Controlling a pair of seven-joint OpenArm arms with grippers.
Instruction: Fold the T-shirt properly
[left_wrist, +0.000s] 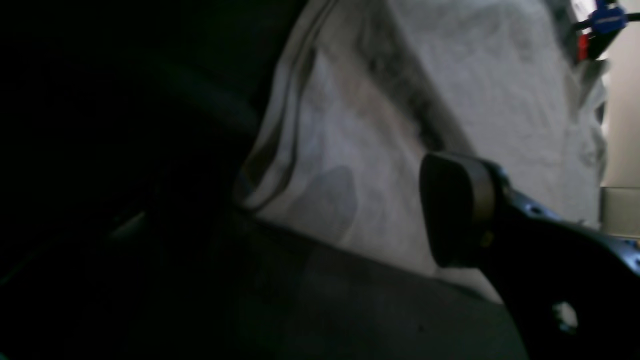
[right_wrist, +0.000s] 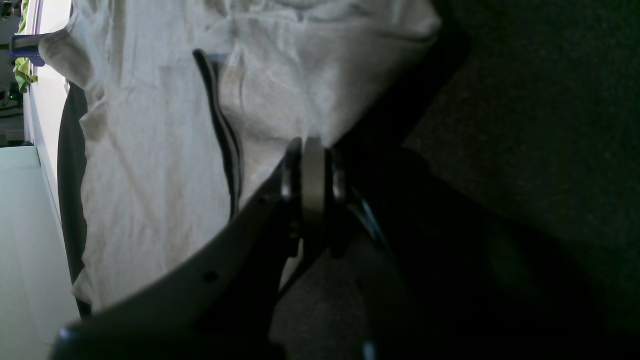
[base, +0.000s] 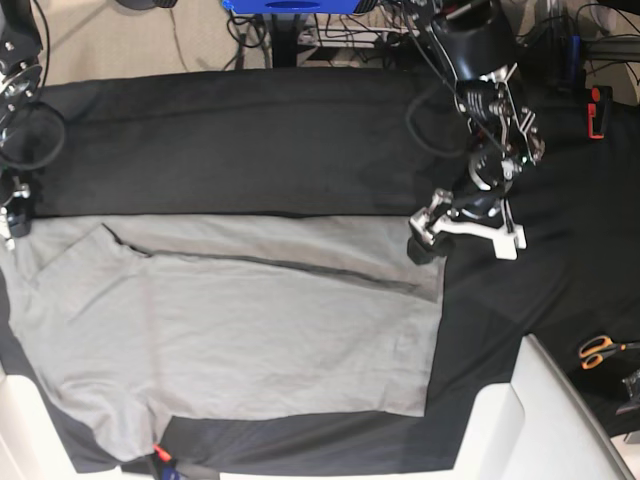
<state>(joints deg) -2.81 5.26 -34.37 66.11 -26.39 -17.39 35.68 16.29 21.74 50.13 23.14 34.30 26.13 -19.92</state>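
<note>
1 grey T-shirt (base: 230, 335) lies spread flat on the black tablecloth (base: 250, 140), filling the near half of the table from the left edge to past the middle in the base view. Its far strip is folded back over the body, leaving 1 long dark crease that runs across the cloth. 1 sleeve pokes out at the near left corner, and the square hem edge sits on the base view's right.

There are 2 arms. The left gripper (base: 466, 226) is at the shirt's far corner on the base view's right, with its jaws spread wide and nothing between them; in the left wrist view 1 dark finger pad (left_wrist: 452, 210) hangs just above the pale cloth near the shirt's edge. The right gripper (right_wrist: 311, 172) is at the shirt's far left corner, and in the right wrist view its 2 jaws are clenched together on a thin edge of the T-shirt.

The tablecloth covers the whole tabletop, with 1 fold line running across it beyond the shirt. 1 pair of orange-handled scissors (base: 600, 349) lies on the cloth well to the right of the shirt. 1 small red item (base: 598, 111) sits near the far right edge. Beyond the table is a pale floor with cables and 1 blue object (base: 290, 5).
</note>
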